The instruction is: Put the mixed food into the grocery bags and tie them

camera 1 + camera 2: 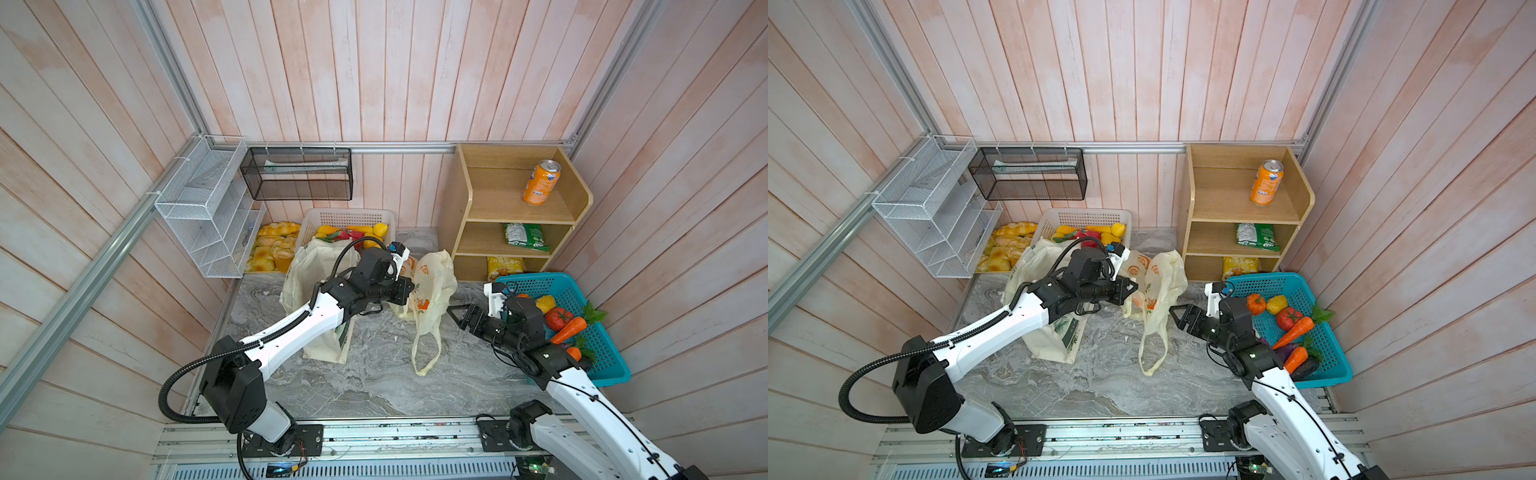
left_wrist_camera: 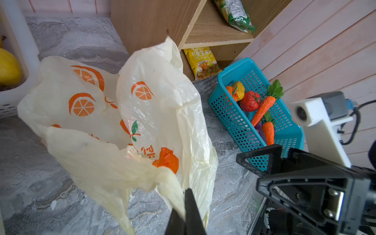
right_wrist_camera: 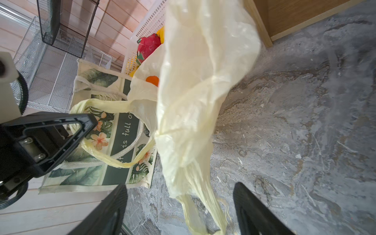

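Count it up: two bags, two toy carrots (image 1: 1293,332), one orange can (image 1: 541,183), one green packet (image 1: 525,237), one yellow packet (image 1: 505,266). The plastic bag (image 1: 428,286) stands just beside the side panel of the wooden shelf unit (image 1: 455,216), with the cloth tote (image 1: 305,266) beyond it, farther from the shelf. Both carrots lie in the blue basket (image 1: 1258,282) at the shelf's foot. The can is on the shelf's top level, the green packet on the middle, the yellow on the bottom.

Left gripper (image 2: 186,205): fingers pressed together, pinching the bag's thin film at its rim. Right gripper (image 3: 179,189): fingers spread wide, a loop handle (image 3: 203,214) dangling between them, clamped on nothing.

The left arm (image 1: 299,328) covers the tote's mouth, so its contents can't be seen. The right arm (image 1: 573,395) cuts off the basket's near corner.
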